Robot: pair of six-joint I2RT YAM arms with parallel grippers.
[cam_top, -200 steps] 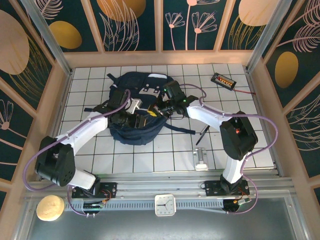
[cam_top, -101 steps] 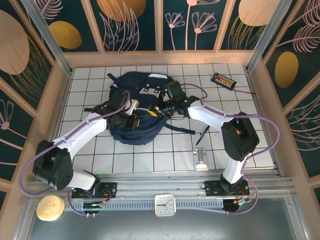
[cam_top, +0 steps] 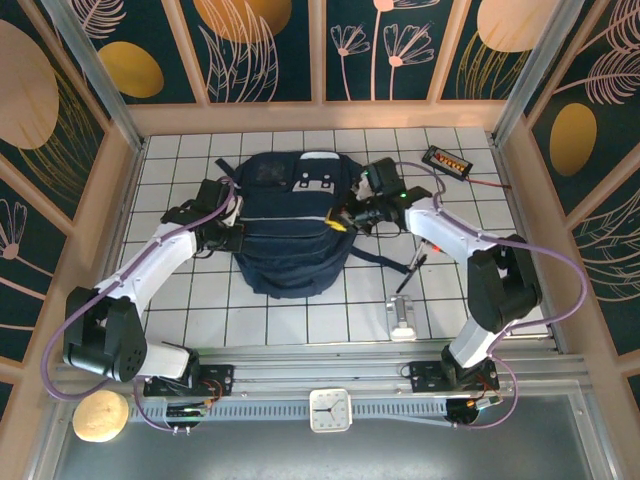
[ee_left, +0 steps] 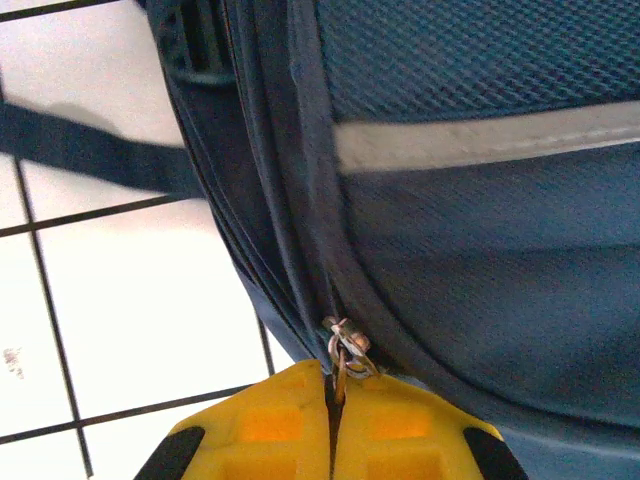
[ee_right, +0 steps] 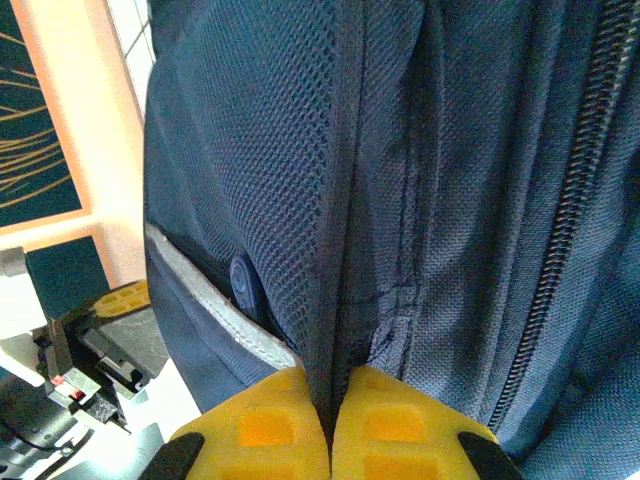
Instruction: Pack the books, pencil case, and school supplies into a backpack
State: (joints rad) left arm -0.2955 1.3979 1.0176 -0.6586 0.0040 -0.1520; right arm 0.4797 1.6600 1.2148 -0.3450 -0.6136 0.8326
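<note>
Left gripper [ee_left: 333,378] was clamped tight, folks, its yellow pads [ee_left: 265,420] pressed together on the little metal zip pull [ee_left: 342,345] at the edge of the backpack [ee_left: 480,250]. From the left wrist, the pull sat right at the pad tips, where the seam ran down the bag's side. A pale stripe [ee_left: 480,140] crossed the blue mesh above it, and a dark strap [ee_left: 90,150] trailed off over the white tiles.

Over on the other side, the right gripper [ee_right: 328,385] was closed too, pinching a raised fold of the backpack's [ee_right: 450,150] navy mesh between its yellow pads [ee_right: 265,425]. A line of zip teeth [ee_right: 570,230] ran down the fabric just to the right of that fold, and the pale stripe [ee_right: 215,305] showed lower left.

From above, the backpack [cam_top: 290,250] lay flat in the middle of the tiled table [cam_top: 300,325], with the left gripper [cam_top: 230,222] on its left edge and the right gripper [cam_top: 345,218] on its right edge, arms reaching in from both sides.

Just right of the bag, a black pen [cam_top: 412,268] lay on the tiles. Near it, toward the arms, sat a small silver metal piece [cam_top: 402,318]. Well apart, at the far right of the table, a black gadget [cam_top: 446,160] with a red wire rested on the tiles.
</note>
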